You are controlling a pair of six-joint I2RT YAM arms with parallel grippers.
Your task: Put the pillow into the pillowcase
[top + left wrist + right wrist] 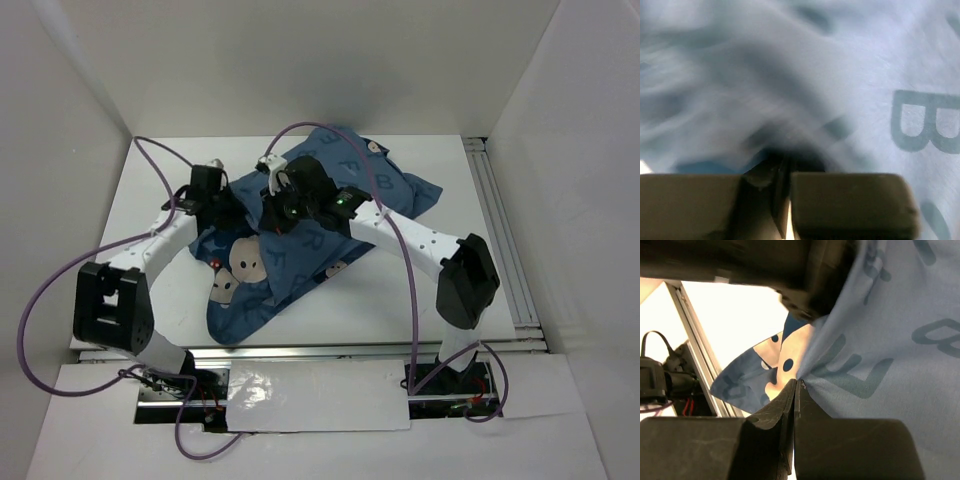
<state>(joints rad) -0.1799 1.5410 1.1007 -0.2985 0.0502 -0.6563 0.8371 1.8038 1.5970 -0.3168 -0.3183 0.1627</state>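
The dusty-blue pillowcase [330, 215] with dark letters and mouse faces lies bulging across the middle of the table. The white pillow does not show in any view. My left gripper [232, 212] sits at the case's left side, jaws shut on its blue cloth [850, 90], which fills the left wrist view. My right gripper [278, 215] is over the middle of the case, jaws shut on a fold of the cloth [875, 355] beside a cream mouse face [785, 357].
White walls close in the table [150, 200] on three sides. A metal rail [500, 230] runs along the right edge. Purple cables [160, 165] loop over the left arm and the case. A white sheet [315, 395] lies between the arm bases.
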